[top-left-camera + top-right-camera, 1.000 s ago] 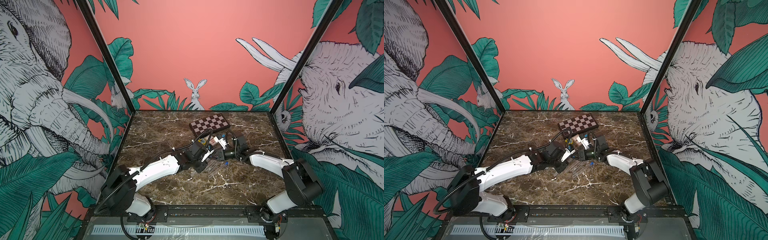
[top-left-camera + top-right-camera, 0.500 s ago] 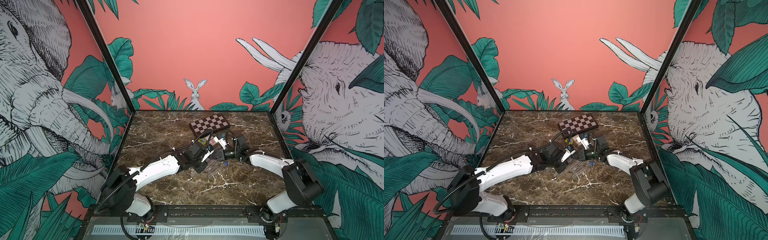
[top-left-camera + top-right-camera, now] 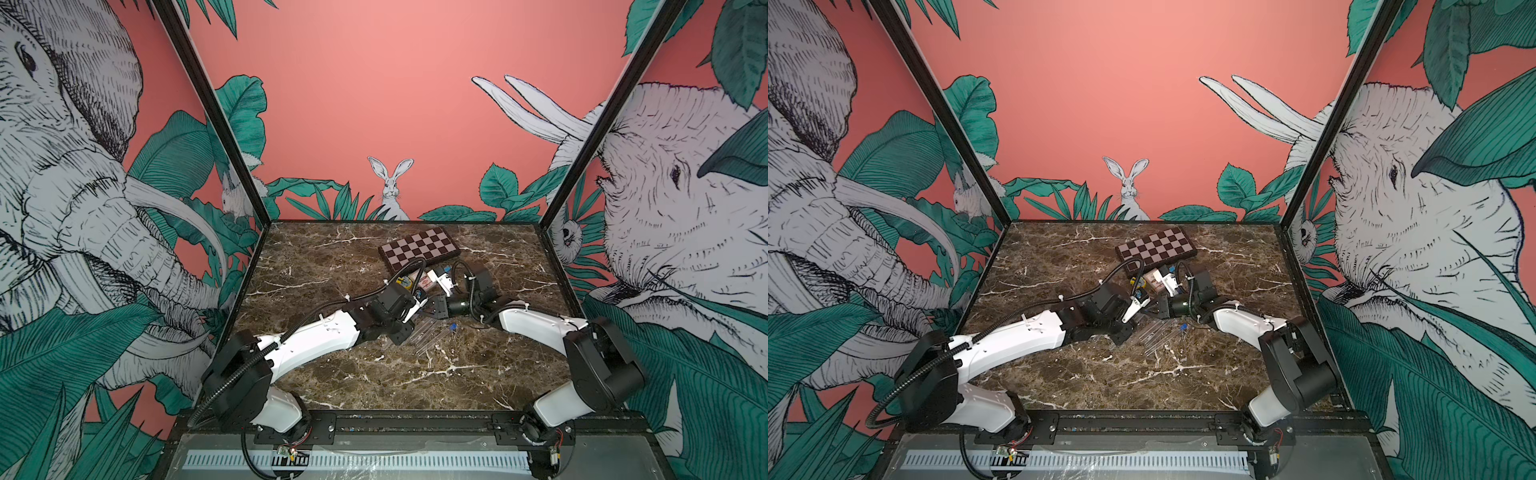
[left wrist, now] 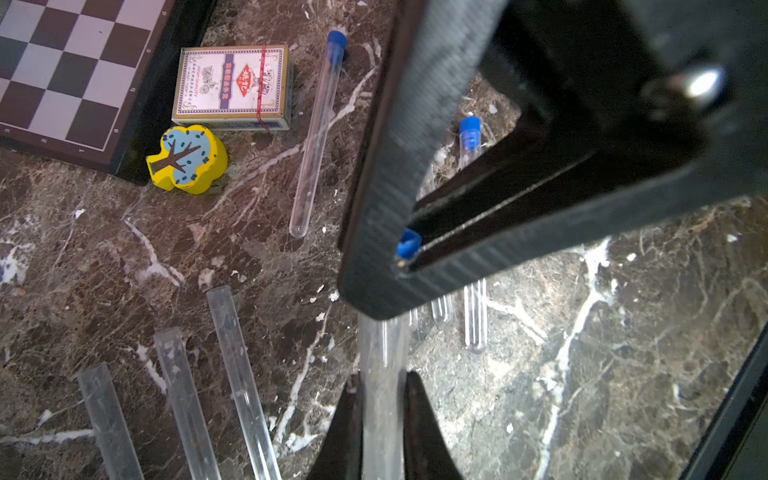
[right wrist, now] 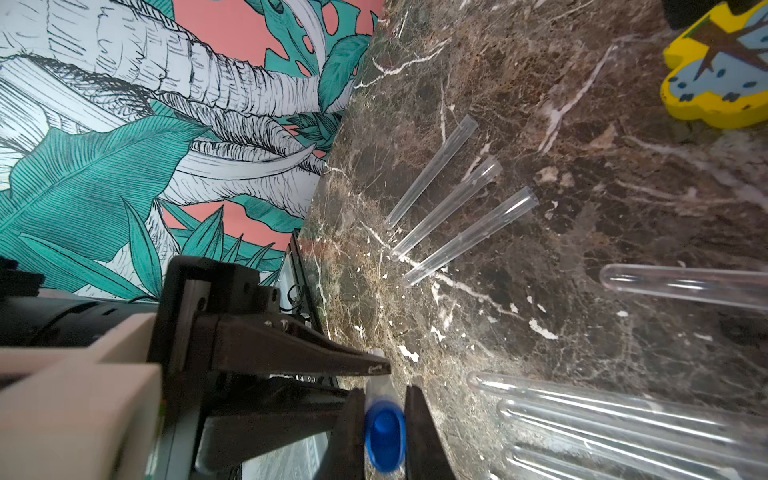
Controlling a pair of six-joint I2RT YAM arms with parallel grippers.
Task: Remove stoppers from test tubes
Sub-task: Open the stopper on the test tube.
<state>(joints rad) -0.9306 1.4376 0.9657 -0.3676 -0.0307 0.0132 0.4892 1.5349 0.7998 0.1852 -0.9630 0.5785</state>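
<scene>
One slim clear plastic test tube (image 4: 380,353) hangs over the dark marble bench (image 4: 124,270), left pincer (image 4: 382,399) clamping its body, right pincer (image 5: 384,405) nipping its stubby blue stopper (image 5: 384,438), opposed for pulling apart.

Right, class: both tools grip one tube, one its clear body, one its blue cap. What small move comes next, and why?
The right tool is shut on the blue stopper, which sits in the test tube that the left tool clamps. So probably: draw the right tool straight back along the tube's axis while the left tool holds firm.
</scene>
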